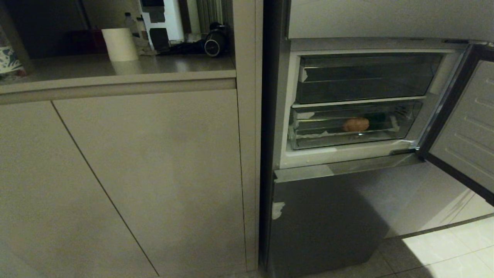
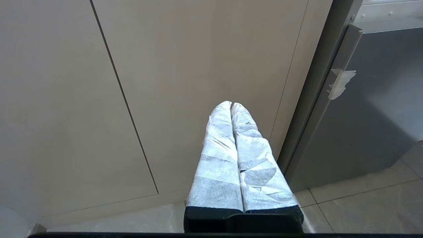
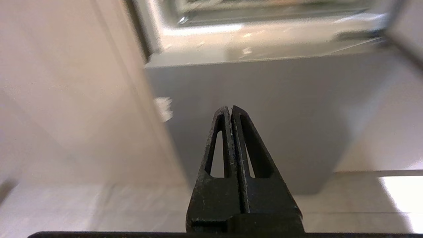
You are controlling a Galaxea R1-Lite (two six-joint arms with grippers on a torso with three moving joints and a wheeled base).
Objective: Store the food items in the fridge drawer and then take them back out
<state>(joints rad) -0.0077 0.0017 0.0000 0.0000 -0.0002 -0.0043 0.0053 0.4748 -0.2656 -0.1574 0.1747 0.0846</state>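
Orange-brown food item (image 1: 356, 124) lies inside clear fridge drawer (image 1: 308, 141)

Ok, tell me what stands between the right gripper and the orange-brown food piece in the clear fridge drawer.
The clear plastic fridge drawer is pushed in, so its slanted front wall stands in front of the orange-brown roundish food piece. The fridge door is swung open, out of the way. The black right gripper, shut, is low before the grey lower fridge door.
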